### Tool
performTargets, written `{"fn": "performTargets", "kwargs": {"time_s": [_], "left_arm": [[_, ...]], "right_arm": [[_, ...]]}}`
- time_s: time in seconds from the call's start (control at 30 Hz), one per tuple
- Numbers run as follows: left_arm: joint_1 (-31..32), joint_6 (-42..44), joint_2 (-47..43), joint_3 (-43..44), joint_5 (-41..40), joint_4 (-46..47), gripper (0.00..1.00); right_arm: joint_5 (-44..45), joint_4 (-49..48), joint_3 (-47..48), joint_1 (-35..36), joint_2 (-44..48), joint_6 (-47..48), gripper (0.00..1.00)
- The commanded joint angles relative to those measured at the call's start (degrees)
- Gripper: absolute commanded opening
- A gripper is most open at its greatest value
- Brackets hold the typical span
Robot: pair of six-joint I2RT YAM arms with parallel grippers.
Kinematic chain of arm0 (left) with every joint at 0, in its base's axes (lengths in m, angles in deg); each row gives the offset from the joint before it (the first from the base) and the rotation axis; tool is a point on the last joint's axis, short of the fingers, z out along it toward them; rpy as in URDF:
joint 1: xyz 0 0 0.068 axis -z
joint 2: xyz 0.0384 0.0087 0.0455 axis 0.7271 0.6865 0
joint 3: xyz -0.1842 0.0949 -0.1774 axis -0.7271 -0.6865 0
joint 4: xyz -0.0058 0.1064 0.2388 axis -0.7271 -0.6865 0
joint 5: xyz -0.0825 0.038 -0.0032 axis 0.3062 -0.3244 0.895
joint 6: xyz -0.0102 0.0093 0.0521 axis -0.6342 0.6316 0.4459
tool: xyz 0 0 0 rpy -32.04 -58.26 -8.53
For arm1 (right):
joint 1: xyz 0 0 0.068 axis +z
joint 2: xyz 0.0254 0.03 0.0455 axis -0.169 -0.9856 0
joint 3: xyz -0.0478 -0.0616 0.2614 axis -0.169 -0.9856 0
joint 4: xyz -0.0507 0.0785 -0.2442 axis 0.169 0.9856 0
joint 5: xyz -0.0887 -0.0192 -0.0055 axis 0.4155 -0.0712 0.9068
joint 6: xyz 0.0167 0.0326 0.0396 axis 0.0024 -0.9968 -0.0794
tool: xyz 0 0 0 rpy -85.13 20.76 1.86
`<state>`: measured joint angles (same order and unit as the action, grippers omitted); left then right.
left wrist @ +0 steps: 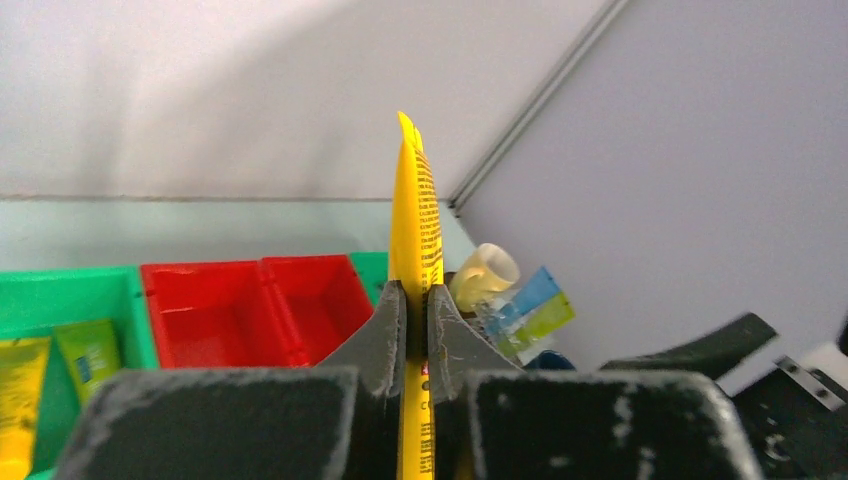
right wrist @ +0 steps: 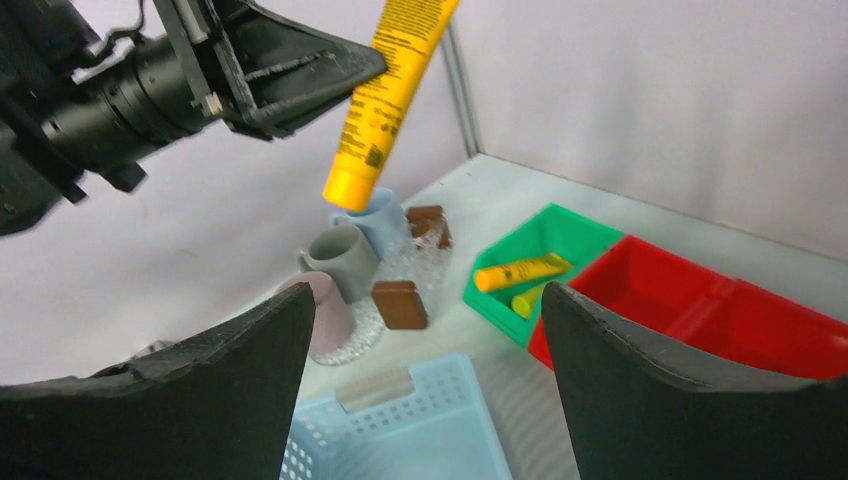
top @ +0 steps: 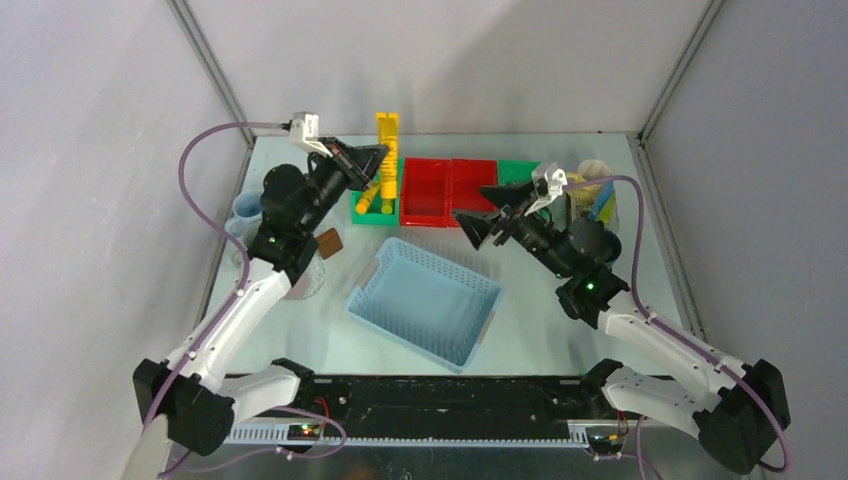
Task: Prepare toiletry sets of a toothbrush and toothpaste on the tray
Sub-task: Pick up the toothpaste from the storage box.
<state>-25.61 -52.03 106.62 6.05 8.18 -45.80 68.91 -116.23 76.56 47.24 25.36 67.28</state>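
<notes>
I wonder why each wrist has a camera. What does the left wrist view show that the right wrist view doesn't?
Only the left wrist view: a cream mug with a blue tube and a green tube beside it. Only the right wrist view: a grey mug, a pale blue mug, a pink mug and the light blue basket. Both: the yellow tube, the red bins and the green bin.

Matched pair of arms.
- Links: white moulded shells point(top: 235, 315).
- Joints: black cylindrical housings point(top: 290, 195); one green indicator light point(top: 272, 241) per arm.
- Cabling: purple hose point(top: 195, 150) on each arm.
- Left hand point(top: 381, 152), right hand point(top: 470, 228): black wedge-shaped fingers point(right wrist: 680, 400) with scuffed edges; white wrist bracket point(top: 306, 127).
</notes>
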Motion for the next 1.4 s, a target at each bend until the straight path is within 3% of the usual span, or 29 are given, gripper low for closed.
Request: {"fn": "performTargets", "kwargs": {"time_s": [0.0, 0.5, 0.9, 1.2, 1.33, 1.37], "left_arm": [[2.85, -3.76, -3.47, -1.85, -0.02, 11.97, 0.02], [11.25, -7.06, -5.09, -4.65, 0.28, 22.79, 0.03], [14.29, -7.58, -4.46, -5.62, 3.71, 28.92, 0.05], [14.71, -7.86, -4.69, -6.58, 6.2, 30.58, 0.05], [14.67, -7.54, -5.47, -7.0, 6.21, 29.47, 0.11], [14.7, -6.69, -5.99, -6.9, 6.05, 28.84, 0.17]], "right_arm": [[-1.9, -7.83, 5.11, 1.91, -2.88, -2.01, 0.86], [-9.21, -14.32, 11.56, 3.56, -12.56, -5.74, 0.82], [-15.82, -20.83, 13.07, 3.78, -17.35, -10.7, 0.66], [-19.17, -24.06, 14.2, 3.77, -18.3, -11.57, 0.43], [-20.05, -23.79, 14.2, 3.78, -18.43, -10.83, 0.19], [-20.38, -23.47, 14.21, 3.72, -18.29, -10.46, 0.09]]}}
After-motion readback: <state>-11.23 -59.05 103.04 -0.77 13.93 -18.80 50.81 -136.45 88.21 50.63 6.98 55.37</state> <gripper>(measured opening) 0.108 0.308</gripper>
